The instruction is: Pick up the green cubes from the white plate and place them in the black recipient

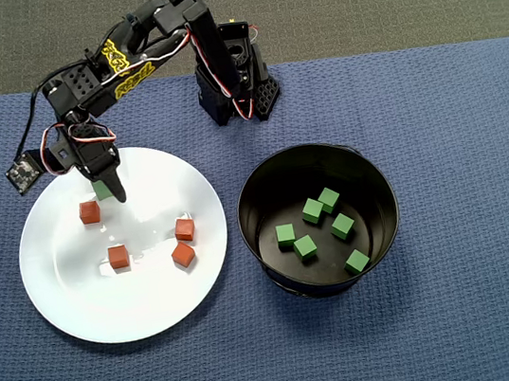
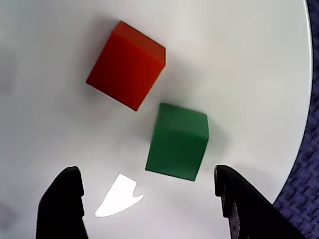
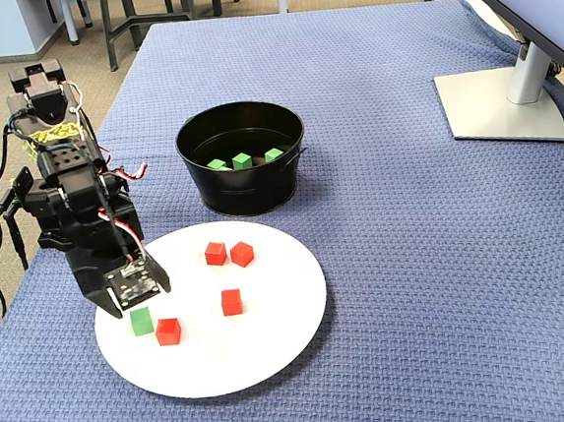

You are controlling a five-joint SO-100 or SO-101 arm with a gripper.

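Green cubes are split between two places: one (image 2: 177,142) sits on the white plate (image 1: 90,311), and six lie inside the black pot (image 1: 264,189). In the overhead view the six in the pot are scattered over its floor: a touching pair (image 1: 320,206), one at the left (image 1: 285,235), one just below it (image 1: 305,247), one to the right (image 1: 342,226), and one at the lower right (image 1: 357,260).

The claw (image 2: 149,199) hangs over the plate's edge with its fingers spread apart, gripping nothing. In the wrist view one finger (image 2: 62,204) shows at the lower left and the other (image 2: 246,209) at the lower right, and the lone green cube lies just ahead of the gap between them, nearer the right finger and not touching either. A red cube (image 2: 127,64) lies just beyond it, close by but apart.

In the fixed view that green cube (image 3: 141,321) rests right beside the same red cube (image 3: 168,331), both near the plate's left rim under the arm (image 3: 87,238). Three more red cubes stand further in on the plate: two close together (image 3: 229,254) and one alone (image 3: 231,301).

Plate and pot stand side by side, near each other, on a bench covered with blue woven cloth (image 3: 417,288). A monitor foot (image 3: 505,103) stands on the cloth at the far right of the fixed view.
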